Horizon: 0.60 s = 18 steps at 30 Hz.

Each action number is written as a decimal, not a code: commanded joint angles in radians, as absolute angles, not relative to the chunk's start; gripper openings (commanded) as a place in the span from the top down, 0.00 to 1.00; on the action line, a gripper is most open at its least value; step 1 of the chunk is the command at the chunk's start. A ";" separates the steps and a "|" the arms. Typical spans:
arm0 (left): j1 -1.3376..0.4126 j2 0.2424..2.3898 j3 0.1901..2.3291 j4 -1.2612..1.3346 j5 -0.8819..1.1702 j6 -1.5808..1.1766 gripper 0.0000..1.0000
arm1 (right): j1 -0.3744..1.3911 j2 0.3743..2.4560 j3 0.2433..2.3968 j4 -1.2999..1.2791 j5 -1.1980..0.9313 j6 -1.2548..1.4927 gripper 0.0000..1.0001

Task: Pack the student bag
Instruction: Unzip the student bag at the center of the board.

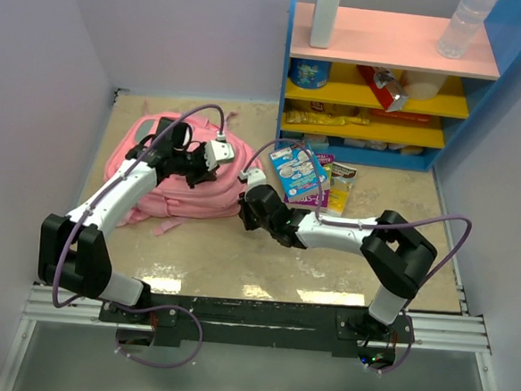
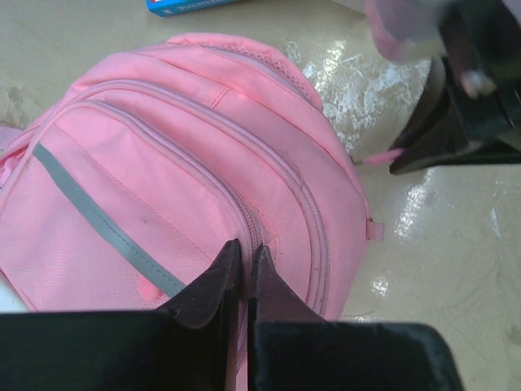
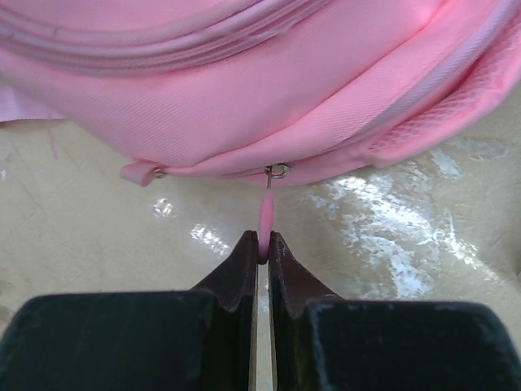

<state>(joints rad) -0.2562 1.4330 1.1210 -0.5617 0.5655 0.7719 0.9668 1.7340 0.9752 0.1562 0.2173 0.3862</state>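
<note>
No readable text; print on packets too blurred.

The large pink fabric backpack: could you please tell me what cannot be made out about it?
Top view: the left arm covers much of the pink fabric backpack.
Left wrist: the shut left gripper hides what it pinches.
Right wrist: backpack cut off by top edge.

Pale lilac walls enclose a glossy beige floor; a blue-framed shelf unit stands back right.
</note>
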 commanded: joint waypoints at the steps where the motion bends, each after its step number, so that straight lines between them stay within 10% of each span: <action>1: -0.256 1.414 1.204 -0.430 0.595 0.644 1.00 | 1.034 1.684 0.960 0.232 0.278 0.374 1.00; 18: -0.273 1.450 1.212 -0.353 0.572 0.486 1.00 | 1.176 1.810 1.077 0.311 0.288 0.365 1.00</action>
